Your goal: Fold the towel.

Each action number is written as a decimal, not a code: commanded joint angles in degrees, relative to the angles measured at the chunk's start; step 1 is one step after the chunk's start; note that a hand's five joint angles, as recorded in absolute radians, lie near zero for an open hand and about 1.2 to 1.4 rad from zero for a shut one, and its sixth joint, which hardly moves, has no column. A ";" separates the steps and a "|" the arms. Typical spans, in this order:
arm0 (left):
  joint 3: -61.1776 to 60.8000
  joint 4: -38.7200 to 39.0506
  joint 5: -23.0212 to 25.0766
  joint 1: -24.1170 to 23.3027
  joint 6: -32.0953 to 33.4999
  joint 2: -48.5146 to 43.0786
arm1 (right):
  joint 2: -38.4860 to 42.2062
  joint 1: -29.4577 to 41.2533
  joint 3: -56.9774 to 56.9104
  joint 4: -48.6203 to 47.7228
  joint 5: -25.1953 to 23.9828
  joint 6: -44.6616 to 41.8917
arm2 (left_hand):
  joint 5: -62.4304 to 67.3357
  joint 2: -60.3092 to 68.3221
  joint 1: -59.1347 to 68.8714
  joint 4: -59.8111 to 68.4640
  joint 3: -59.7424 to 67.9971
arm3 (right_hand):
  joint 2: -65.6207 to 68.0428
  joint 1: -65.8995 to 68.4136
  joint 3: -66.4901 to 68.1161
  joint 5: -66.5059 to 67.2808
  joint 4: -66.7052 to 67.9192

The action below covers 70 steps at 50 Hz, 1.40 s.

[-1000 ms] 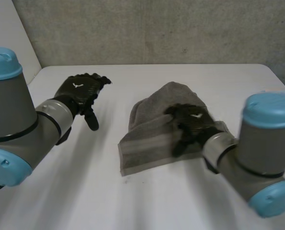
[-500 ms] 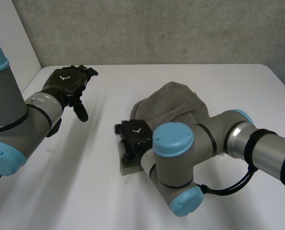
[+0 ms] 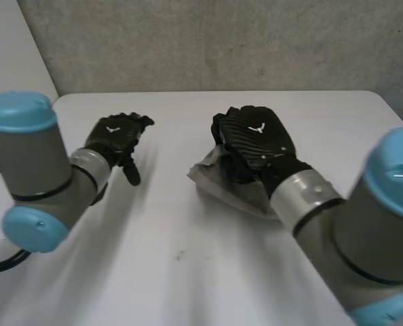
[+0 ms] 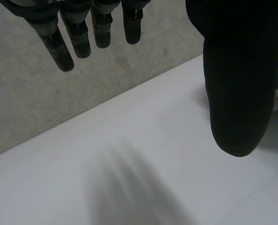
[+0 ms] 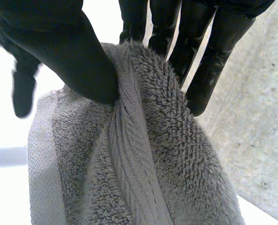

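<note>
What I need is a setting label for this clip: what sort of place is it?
Probably a robotics lab or test bench: a white table against a grey concrete-like wall, and the right hand pinching a grey towel.

No readable text, label, brand or number anywhere.

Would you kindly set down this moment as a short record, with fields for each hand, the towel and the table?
Right hand: black right hand, shut on the grey terry towel; thumb pinches a fold against the fingers.
Left hand: black left hand, open, fingers straight, holding nothing, apart from the towel.
Towel: bunched under the right hand, part of it showing beside that hand.
Table: white table, bearing the towel.
Task state: towel not yet neatly folded.
</note>
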 commanded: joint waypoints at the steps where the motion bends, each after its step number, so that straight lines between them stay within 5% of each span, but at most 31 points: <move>1: 3.08 4.71 2.17 -4.19 -7.41 -8.77 | -10.35 -2.33 4.64 5.12 -6.01 0.38 | 0.56 1.94 2.15 1.89 1.86 | 12.64 24.12 12.80 15.06 12.17; 8: 7.20 4.88 8.50 -9.10 -14.27 -15.71 | -16.50 -2.69 7.63 5.48 -6.90 0.38 | 0.89 2.28 2.49 2.22 2.19 | 12.64 24.12 12.80 15.06 12.17; 15: 15.39 4.97 8.42 -12.54 -16.65 -23.29 | -21.70 -2.69 9.22 6.18 -6.72 0.47 | 8.47 9.85 10.06 9.80 9.76 | 12.64 24.12 12.80 15.06 12.17; 17: 18.10 4.71 7.81 -12.89 -18.92 -25.30 | -22.05 -2.86 9.13 6.79 -6.72 0.21 | 42.22 43.60 43.81 43.55 43.52 | 12.64 24.12 12.80 15.06 12.17; 18: 18.11 4.71 7.80 -12.90 -18.94 -25.31 | -22.06 -2.86 9.13 6.80 -6.72 0.21 | 42.44 43.83 44.03 43.77 43.74 | 12.64 24.12 12.80 15.06 12.17; 19: 18.46 5.14 7.02 -12.98 -21.03 -25.22 | -22.14 -3.30 8.87 7.58 -6.46 -0.05 | 67.73 69.12 69.33 69.06 69.03 | 12.64 24.12 12.80 15.06 12.17; 29: 18.03 4.89 -5.72 -8.70 -28.96 -13.65 | -21.79 -16.48 8.17 11.02 -7.86 -1.90 | 67.99 69.37 69.58 69.32 69.29 | 12.64 24.12 12.80 15.06 12.17; 36: 12.50 4.27 -5.38 -2.09 -20.28 2.79 | -20.21 -20.53 5.97 10.32 -9.62 -11.03 | 67.99 69.37 69.58 69.32 69.29 | 12.64 24.12 12.80 15.06 12.17; 43: 6.60 3.92 -3.53 -2.17 -17.80 7.91 | -17.57 -20.53 5.35 10.31 -9.62 -11.57 | 67.99 69.37 69.58 69.32 69.29 | 12.64 24.12 12.80 15.06 12.17; 44: 2.34 3.48 -2.05 -3.13 -18.06 8.35 | -16.36 -20.53 5.35 10.23 -9.53 -11.48 | 53.36 54.74 54.95 54.69 54.66 | 12.64 24.12 12.80 15.06 12.17; 45: -1.01 2.96 -1.00 -4.36 -18.15 7.92 | -15.65 -20.44 5.35 10.23 -9.27 -11.57 | 26.07 27.45 27.66 27.40 27.36 | 12.64 24.12 12.80 15.06 12.17; 50: -4.82 3.13 -0.46 -10.06 -19.29 2.22 | -14.67 -20.44 4.57 10.05 -8.92 -11.75 | 12.34 13.73 13.93 13.67 13.64 | 12.64 24.12 12.80 15.06 12.17; 55: -4.30 3.21 -0.81 -13.95 -22.89 -4.65 | -13.27 -20.35 3.42 9.70 -8.13 -11.57 | 16.04 17.42 17.63 17.36 17.33 | 12.64 24.12 12.80 15.06 12.17; 59: -2.02 3.13 -0.90 -16.49 -28.15 -8.95 | -12.65 -20.44 3.42 8.56 -6.81 -11.48 | 30.64 32.02 32.23 31.97 31.94 | 12.64 24.12 12.80 15.06 12.17; 70: 2.64 3.13 -0.90 -19.40 -31.33 -13.97 | -11.42 -20.44 3.60 7.41 -6.54 -11.40 | 32.52 33.90 34.11 33.85 33.82 | 12.64 24.12 12.80 15.06 12.17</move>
